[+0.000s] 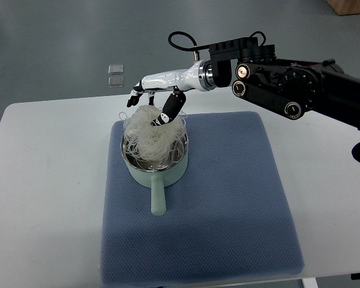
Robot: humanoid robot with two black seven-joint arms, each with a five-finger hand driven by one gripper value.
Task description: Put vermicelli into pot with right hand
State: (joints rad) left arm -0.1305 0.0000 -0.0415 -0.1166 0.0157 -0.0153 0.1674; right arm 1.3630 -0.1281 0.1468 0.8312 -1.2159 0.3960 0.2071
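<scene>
A pale green pot (pixel 158 180) with a handle pointing toward me sits on a blue mat (pixel 228 198). A tangle of white vermicelli (pixel 150 133) fills the pot and piles above its rim. My right hand (pixel 155 102) hovers over the top of the pile, its arm coming in from the right. The fingers (pixel 139 96) are spread above the far side of the noodles. The thumb (pixel 171 109) points down and touches the top of the pile. The hand holds nothing. The left arm does not show.
The mat lies on a white table (pixel 42 180). Two small clear squares (pixel 115 75) lie on the grey floor beyond the table's far edge. The bulky black right forearm (pixel 300 84) spans the upper right.
</scene>
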